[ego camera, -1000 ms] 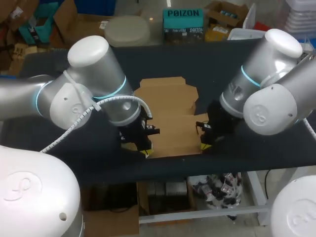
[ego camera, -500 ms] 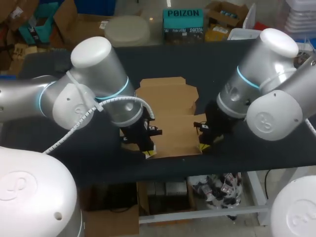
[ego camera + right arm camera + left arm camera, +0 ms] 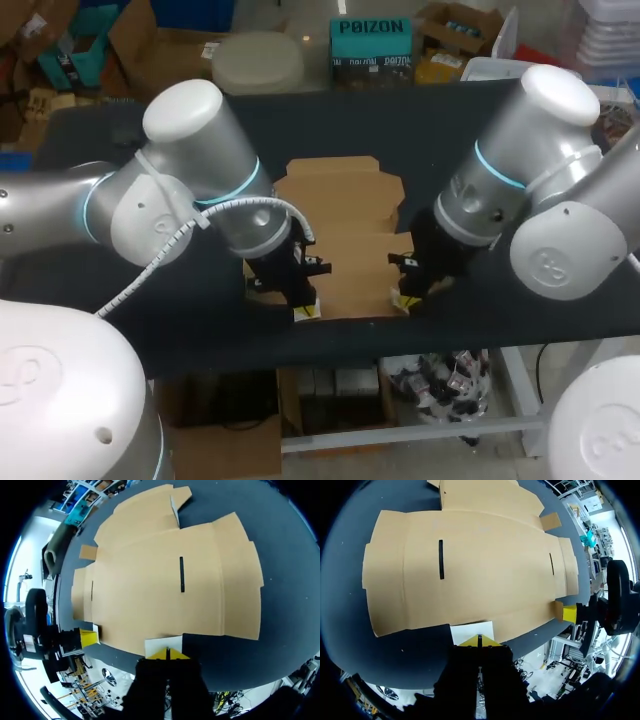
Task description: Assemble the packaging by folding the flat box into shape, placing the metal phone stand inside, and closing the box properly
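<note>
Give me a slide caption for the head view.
Left gripper and right gripper poised at the near corners of a flat cardboard box on the dark table.

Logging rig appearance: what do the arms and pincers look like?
The left arm and right arm: silver-grey, rounded caps, light-blue rings. White spiral-wrapped cable along the left one. The left pincer and right pincer: black, yellow-tipped.
</note>
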